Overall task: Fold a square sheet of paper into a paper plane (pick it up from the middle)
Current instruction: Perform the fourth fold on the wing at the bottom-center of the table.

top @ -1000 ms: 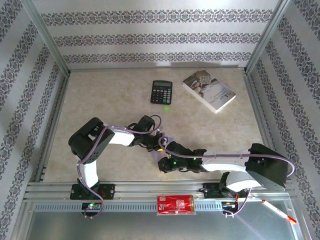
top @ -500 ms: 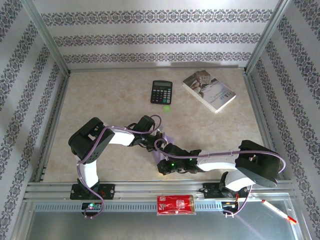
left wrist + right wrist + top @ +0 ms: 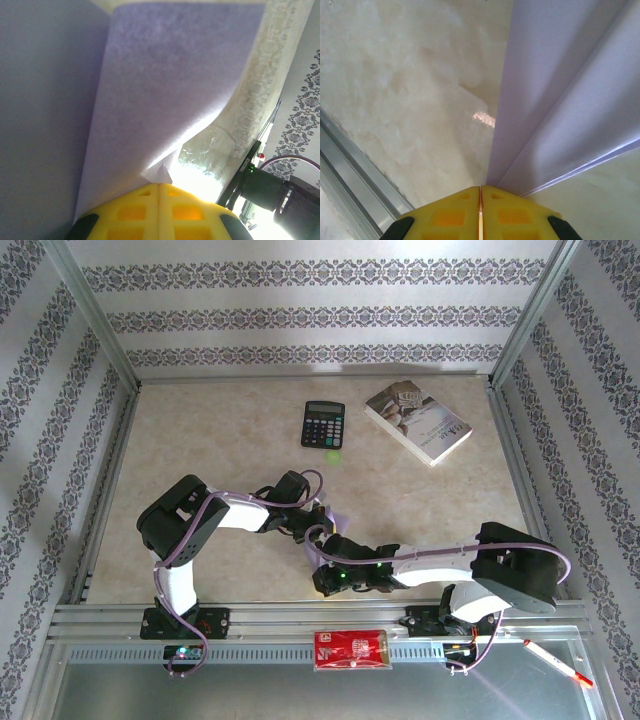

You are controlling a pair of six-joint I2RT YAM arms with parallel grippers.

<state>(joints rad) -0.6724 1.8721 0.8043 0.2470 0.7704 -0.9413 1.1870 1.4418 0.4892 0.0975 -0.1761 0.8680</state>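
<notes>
**A:** Lilac and thin, the square sheet of paper (image 3: 170, 75) is lifted off the desk (image 3: 395, 80) near its front middle, between the two arms.

**B:** Who has hold of it?

**A:** Both. The left gripper (image 3: 159, 187) is clenched on an edge where the sheet curls over. The right gripper (image 3: 480, 190) is pinched tight on a doubled part, with two layers running away from its tips.

**B:** So a fold is under way. How would you do it well?

**A:** I'd line up the edges before pressing anything. Hold the paper just taut between the two pinches, never tugging. Then lay it on the desk and flatten the crease along its whole length.

**B:** What can't you make out?

**A:** From above, the arms cover most of the sheet, so just slivers of lilac show. Both wrist views show only part of it, so I cannot tell whether the edges meet. The calculator (image 3: 323, 424), book (image 3: 417, 421) and green disc (image 3: 333, 454) lie well apart, towards the far side.
</notes>
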